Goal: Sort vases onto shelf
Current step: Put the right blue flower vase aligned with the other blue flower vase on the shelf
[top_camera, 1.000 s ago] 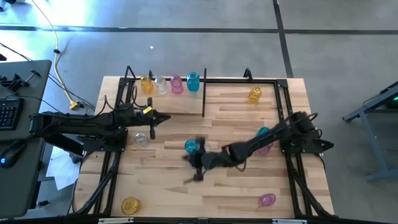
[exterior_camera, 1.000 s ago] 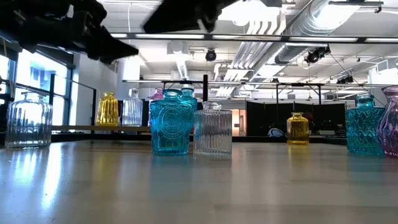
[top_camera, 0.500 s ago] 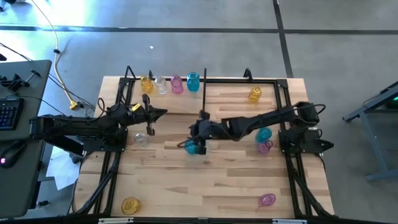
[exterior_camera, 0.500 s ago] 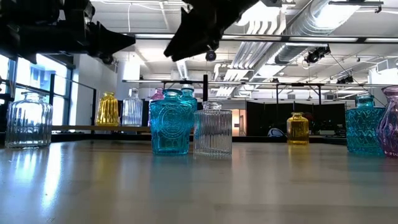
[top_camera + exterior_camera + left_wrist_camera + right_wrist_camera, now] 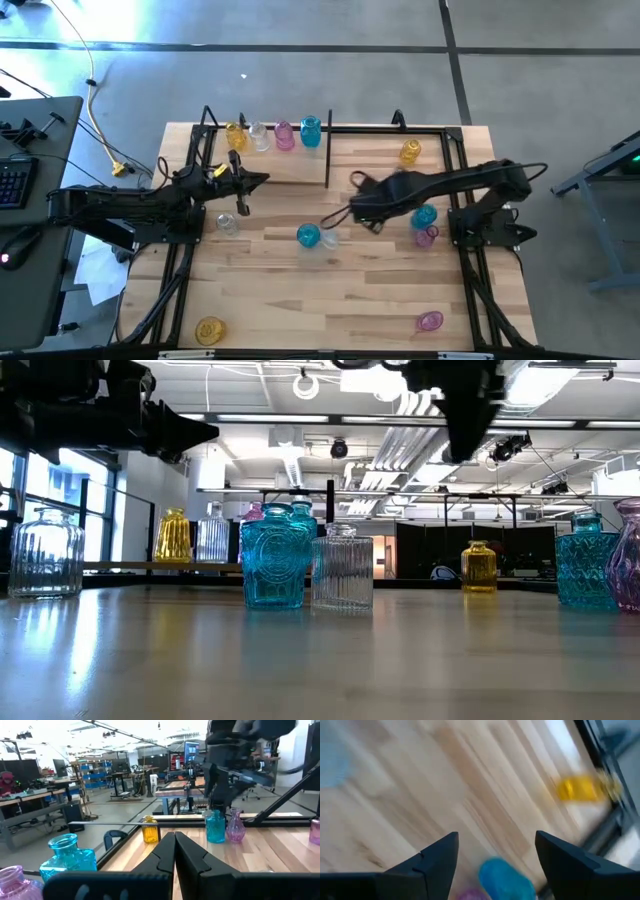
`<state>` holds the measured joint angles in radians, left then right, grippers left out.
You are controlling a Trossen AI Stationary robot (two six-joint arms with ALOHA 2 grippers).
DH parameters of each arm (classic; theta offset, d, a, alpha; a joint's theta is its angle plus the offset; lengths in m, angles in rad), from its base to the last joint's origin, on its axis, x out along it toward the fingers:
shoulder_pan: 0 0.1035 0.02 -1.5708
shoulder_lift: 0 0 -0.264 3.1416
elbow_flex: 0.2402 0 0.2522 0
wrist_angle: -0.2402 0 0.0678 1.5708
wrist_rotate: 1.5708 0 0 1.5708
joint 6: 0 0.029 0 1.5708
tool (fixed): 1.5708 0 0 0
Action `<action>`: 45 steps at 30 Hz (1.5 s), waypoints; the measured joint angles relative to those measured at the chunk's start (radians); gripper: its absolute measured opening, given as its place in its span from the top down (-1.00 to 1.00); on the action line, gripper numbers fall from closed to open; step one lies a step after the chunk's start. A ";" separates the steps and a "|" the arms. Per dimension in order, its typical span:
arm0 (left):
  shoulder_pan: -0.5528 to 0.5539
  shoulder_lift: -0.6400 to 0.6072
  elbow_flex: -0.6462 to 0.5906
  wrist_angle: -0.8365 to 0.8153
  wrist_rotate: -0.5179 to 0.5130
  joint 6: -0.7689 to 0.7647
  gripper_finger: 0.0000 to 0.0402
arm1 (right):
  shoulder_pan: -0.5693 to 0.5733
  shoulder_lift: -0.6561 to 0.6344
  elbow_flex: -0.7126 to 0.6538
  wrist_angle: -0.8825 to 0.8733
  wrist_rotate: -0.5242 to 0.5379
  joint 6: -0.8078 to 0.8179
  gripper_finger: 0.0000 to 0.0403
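12 vases (image 5: pixel 308 235), 1 shelf (image 5: pixel 329 157)

Glass vases and black rod shelf on the wooden table: condition and placement.
The low black metal-rod shelf (image 5: pixel 328 131) stands along the table's far edge, with an upright divider rod. Left of the divider, four small translucent glass vases stand upright in a row: yellow (image 5: pixel 236 134), clear (image 5: pixel 261 136), pink (image 5: pixel 284 135), teal-blue (image 5: pixel 310 130). Right of it stands one yellow vase (image 5: pixel 410 151). A teal-blue embossed jar (image 5: pixel 308 235) touches a clear ribbed jar (image 5: pixel 341 568) mid-table. Another clear jar (image 5: pixel 227 224), a teal (image 5: pixel 425 216) and pink pair (image 5: pixel 427 236), a yellow (image 5: pixel 209 329) and a pink vase (image 5: pixel 430 321) remain unsorted.
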<state>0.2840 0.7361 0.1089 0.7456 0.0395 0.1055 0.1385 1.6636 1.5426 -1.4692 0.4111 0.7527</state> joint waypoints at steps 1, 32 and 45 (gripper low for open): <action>0.000 0.001 0.000 0.000 0.000 0.000 1.00 | -0.002 -0.027 -0.028 -0.020 -0.001 0.043 -0.26; 0.000 0.001 0.000 0.000 -0.003 -0.024 1.00 | -0.151 -0.526 -0.722 0.222 -0.273 0.460 -0.06; 0.000 0.001 0.000 -0.033 -0.003 -0.045 1.00 | -0.151 -0.526 -0.722 0.256 -0.239 0.407 0.53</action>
<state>0.2836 0.7368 0.1093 0.7128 0.0368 0.0608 -0.0128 1.1378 0.8207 -1.2128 0.1723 1.1594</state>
